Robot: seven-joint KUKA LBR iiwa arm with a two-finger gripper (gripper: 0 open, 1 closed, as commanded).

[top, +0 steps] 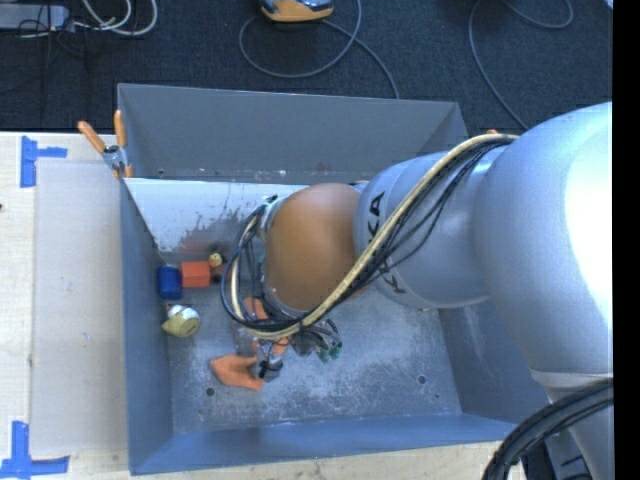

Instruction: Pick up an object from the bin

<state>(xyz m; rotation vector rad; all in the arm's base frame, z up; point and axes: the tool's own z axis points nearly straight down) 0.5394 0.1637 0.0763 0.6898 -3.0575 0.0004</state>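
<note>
- Orange flat piece lies on the floor of the grey bin, near its front-left; the gripper is down at the piece's right end
- whether the gripper is open or closed, or has hold of anything, I cannot tell
- further left, a small cluster: blue cylinder, orange block, pale yellow round thing

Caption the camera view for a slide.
KUKA gripper low beside an orange piece on the grey bin floor.
</note>
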